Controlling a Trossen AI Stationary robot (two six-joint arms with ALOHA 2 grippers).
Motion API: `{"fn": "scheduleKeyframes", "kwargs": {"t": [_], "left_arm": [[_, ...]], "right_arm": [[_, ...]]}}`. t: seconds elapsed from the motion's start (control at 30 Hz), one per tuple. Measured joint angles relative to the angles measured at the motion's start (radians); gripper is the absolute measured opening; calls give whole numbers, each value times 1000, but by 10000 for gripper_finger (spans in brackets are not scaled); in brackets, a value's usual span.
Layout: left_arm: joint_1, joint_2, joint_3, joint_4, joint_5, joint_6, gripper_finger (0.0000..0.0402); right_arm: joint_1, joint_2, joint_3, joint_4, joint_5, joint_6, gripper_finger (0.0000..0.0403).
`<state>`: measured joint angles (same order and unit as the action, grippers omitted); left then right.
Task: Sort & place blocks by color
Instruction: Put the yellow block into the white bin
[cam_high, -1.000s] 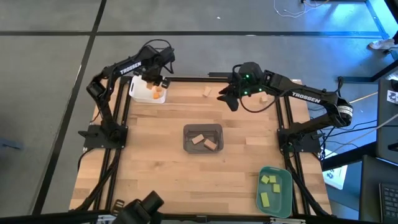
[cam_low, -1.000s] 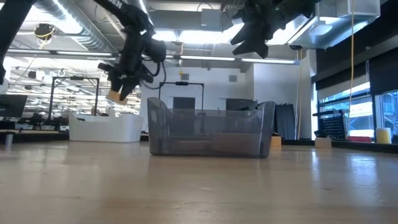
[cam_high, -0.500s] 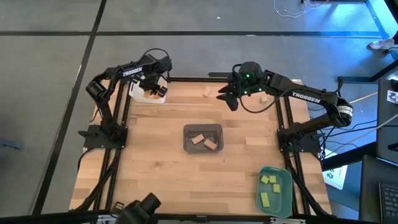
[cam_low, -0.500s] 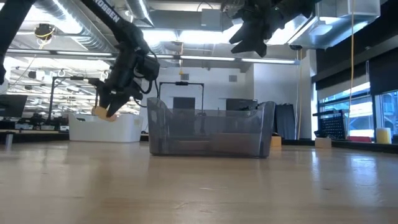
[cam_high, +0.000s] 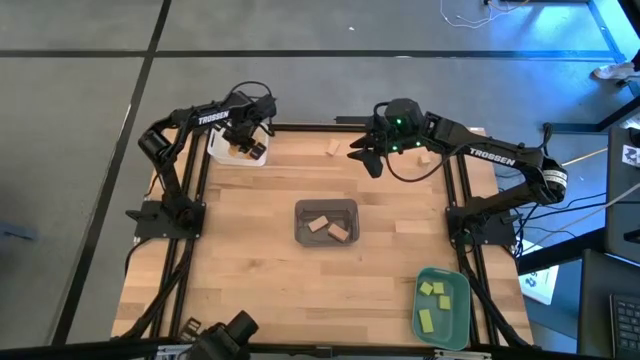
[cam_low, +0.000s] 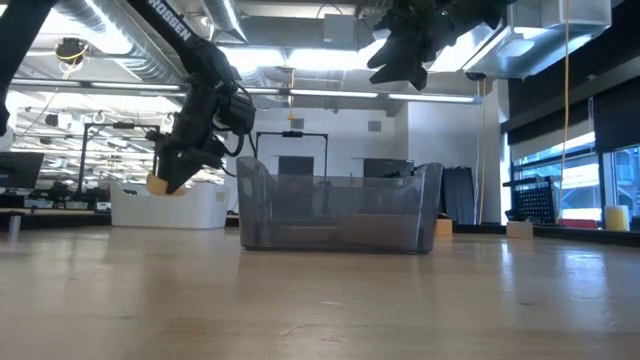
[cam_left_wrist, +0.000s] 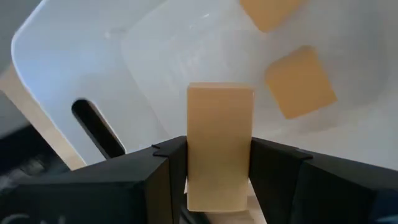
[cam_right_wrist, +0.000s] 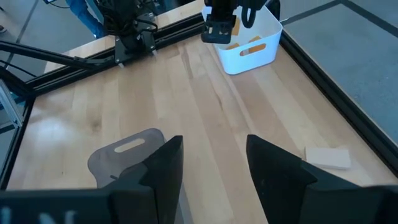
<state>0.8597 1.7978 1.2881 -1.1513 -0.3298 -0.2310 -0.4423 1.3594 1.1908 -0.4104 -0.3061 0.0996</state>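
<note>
While the left tool hangs over the white tray at the counter's far left corner, its fingers pinch an orange block upright between them. Two more orange blocks lie on that tray's floor below it. Near the far edge, a tan block lies loose on the wood. At the middle stands the grey tray, with two tan blocks inside. Above the far edge, the right tool hovers with its fingers spread and nothing between them; another tan block lies just beside it. Down at the near right corner, the teal tray holds yellow-green blocks.
</note>
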Motion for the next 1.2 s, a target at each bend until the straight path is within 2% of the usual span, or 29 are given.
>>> {"fn": "scheduleKeyframes", "kwargs": {"t": [0.1, 0.3, 0.7, 0.93, 1.2], "left_arm": [[0, 0, 0, 14, 0, 50, 132], [0, 0, 0, 84, -9, 58, 134], [-1, 0, 0, 96, 3, 63, 135], [0, 0, 0, 101, -1, 39, 119], [-1, 1, -23, 129, -2, 92, 150]], "right_arm": [[0, 0, 0, 0, 0, 0, 176], [0, 0, 0, 0, -2, -2, 176], [0, 0, 0, 0, -2, -7, 176], [0, 0, 0, 0, -2, -8, 176], [1, 0, 0, 0, -1, -30, 176]]}}
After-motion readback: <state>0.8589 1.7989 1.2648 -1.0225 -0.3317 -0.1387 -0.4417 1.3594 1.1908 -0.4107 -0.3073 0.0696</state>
